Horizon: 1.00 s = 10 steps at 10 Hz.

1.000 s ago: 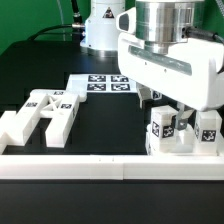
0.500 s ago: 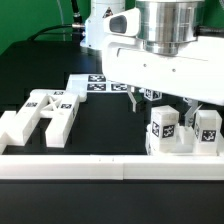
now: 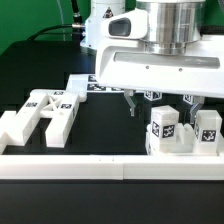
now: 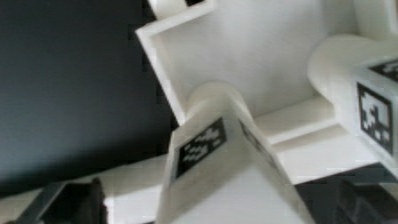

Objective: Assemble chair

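The chair is in loose white tagged parts. One cluster of plates and bars (image 3: pixel 42 113) lies at the exterior view's left. A second group of upright tagged blocks (image 3: pixel 182 130) stands at the exterior view's right. My gripper (image 3: pixel 160 103) hangs just above this right group, open, with one dark finger (image 3: pixel 131 103) on each side and nothing held. In the wrist view the white tagged pieces (image 4: pixel 222 140) fill the picture close below my gripper (image 4: pixel 214 205). Its dark fingertips (image 4: pixel 63 200) show only at the picture's edge.
A long white border rail (image 3: pixel 110 166) runs along the front of the black table. The marker board (image 3: pixel 88 84) lies flat at the back, partly hidden by the arm. The robot's base (image 3: pixel 100 25) stands behind it.
The gripper has turned in place. Both fingers now hang free above the right-hand blocks, which stayed in place.
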Tool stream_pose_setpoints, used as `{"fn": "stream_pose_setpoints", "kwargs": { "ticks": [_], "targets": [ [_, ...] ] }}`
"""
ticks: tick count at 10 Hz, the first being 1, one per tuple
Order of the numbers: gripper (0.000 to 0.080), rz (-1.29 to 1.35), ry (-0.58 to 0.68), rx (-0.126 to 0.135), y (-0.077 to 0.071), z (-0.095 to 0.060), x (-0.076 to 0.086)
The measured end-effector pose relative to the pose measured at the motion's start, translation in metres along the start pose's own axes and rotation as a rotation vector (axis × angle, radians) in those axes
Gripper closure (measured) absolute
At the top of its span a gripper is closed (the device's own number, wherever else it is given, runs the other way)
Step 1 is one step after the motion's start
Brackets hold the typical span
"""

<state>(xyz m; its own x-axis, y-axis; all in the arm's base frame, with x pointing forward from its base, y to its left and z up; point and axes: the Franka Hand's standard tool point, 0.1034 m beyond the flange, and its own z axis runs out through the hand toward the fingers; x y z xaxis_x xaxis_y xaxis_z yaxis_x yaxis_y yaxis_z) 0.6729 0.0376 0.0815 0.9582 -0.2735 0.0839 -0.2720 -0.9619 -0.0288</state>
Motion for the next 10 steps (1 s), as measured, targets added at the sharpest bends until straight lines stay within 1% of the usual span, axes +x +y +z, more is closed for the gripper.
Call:
{"fn": "stream_pose_setpoints", "kwargs": {
  "ticks": [3, 5, 6, 7, 10],
  "targets": [
    [0.0151, -0.171, 0.0, 0.0, 0.0014, 0.0, 0.0005],
    [0.0407, -0.17, 0.0, 0.0, 0.0017, 0.0, 0.0006],
    [0.0407, -0.17, 0.0, 0.0, 0.0016, 0.0, 0.0006],
    [0.0509, -0.155, 0.0, 0.001, 0.0016, 0.0, 0.0005],
    [0.0509, -0.109, 0.0, 0.001, 0.0014, 0.0, 0.0005]
  ]
}}
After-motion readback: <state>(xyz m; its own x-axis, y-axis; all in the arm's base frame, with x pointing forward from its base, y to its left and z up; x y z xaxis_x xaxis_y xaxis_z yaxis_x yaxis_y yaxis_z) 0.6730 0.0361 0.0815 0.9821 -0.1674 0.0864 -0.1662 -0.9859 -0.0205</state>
